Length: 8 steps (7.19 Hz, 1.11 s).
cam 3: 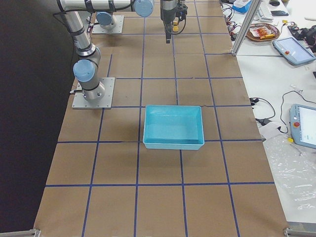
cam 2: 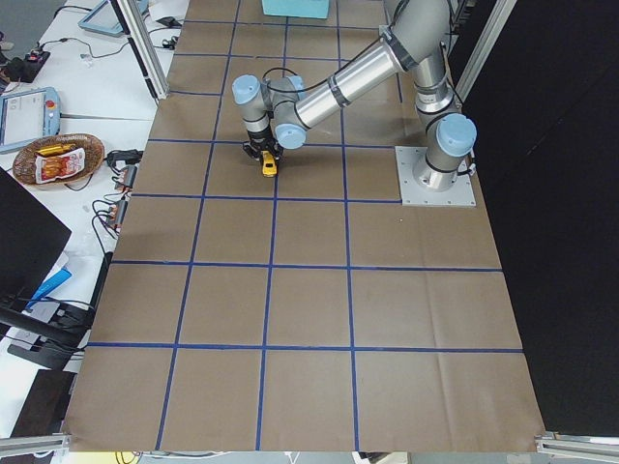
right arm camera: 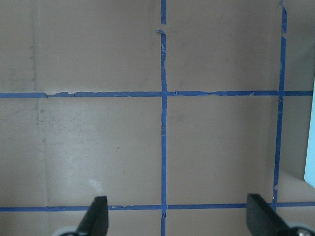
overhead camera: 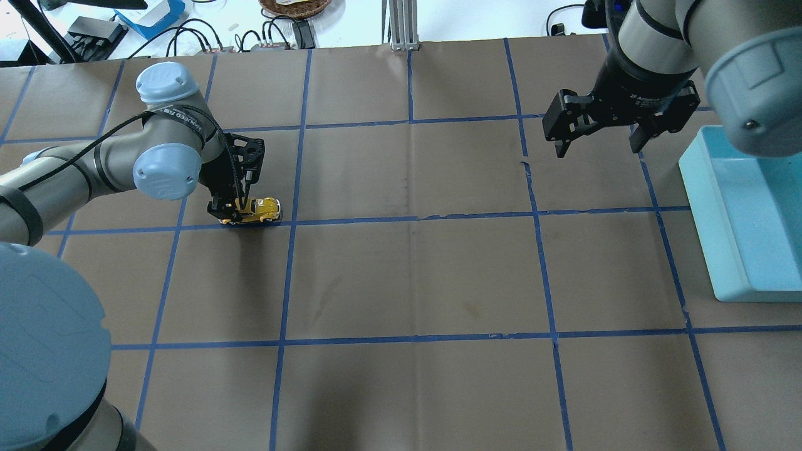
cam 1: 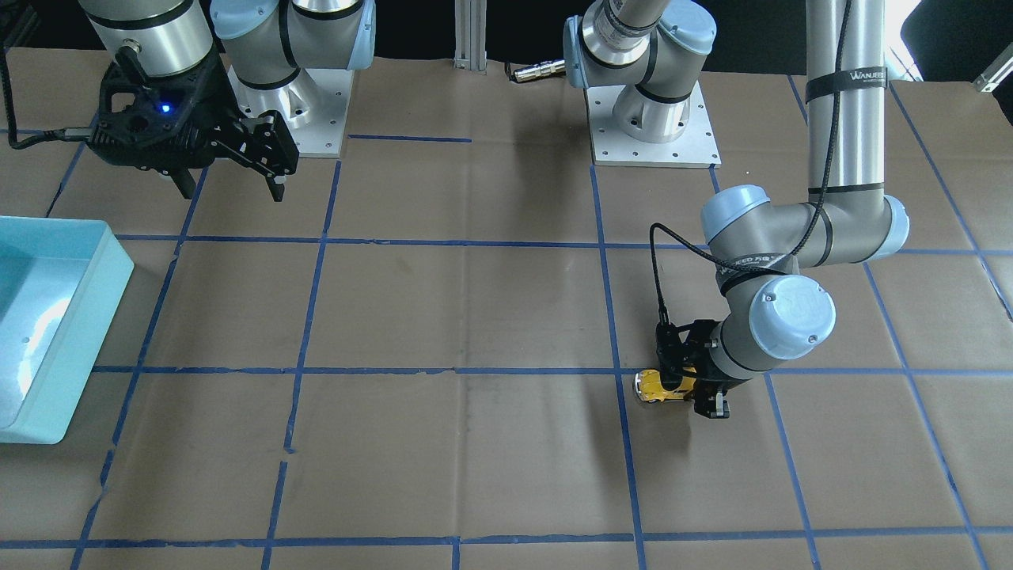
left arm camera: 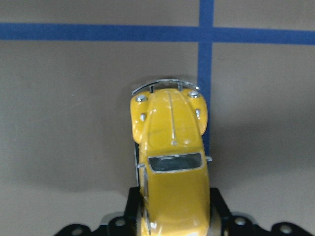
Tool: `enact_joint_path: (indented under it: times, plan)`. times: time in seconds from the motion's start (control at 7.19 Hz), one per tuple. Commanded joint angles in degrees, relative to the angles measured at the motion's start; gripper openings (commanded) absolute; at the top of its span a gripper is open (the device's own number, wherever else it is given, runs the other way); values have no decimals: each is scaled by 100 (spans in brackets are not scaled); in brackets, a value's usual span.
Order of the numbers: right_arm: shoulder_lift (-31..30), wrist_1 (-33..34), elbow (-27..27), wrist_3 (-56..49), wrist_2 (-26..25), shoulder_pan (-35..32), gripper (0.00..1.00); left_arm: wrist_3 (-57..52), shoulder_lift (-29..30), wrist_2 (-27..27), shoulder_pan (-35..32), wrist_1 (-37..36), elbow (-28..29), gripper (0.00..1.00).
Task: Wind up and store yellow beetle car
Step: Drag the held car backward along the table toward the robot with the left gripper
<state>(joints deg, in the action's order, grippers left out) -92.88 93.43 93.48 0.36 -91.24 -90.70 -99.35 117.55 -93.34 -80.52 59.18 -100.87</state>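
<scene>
The yellow beetle car (overhead camera: 264, 208) rests on the brown table on a blue tape line, on my left side. My left gripper (overhead camera: 233, 216) reaches down over its rear half and is shut on the car's sides. In the left wrist view the yellow beetle car (left arm camera: 171, 147) points away from the camera, its bumper at the top, with the black fingers (left arm camera: 132, 209) pressed against its flanks. From the front the yellow beetle car (cam 1: 657, 387) sticks out of the left gripper (cam 1: 700, 392). My right gripper (overhead camera: 598, 145) hangs open and holds nothing, well above the table.
A light blue bin (overhead camera: 730, 250) stands on the table's right part, beside my right gripper; the front view shows this bin (cam 1: 83, 332) at its left. Blue tape lines divide the brown table (overhead camera: 413, 275) into squares. Both arm bases stand on plates at the robot's side.
</scene>
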Motion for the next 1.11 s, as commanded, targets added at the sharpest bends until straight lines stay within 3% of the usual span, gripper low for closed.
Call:
enact_joint_path:
  times: [0.0,0.97]
  plan:
    - [-10,0,4,-1,1,0,99,-111,-39,9,124,-3,-11,0]
    - [-10,-9,-5,-1,1,0,99,-322,-66,9,431,6,-55,0]
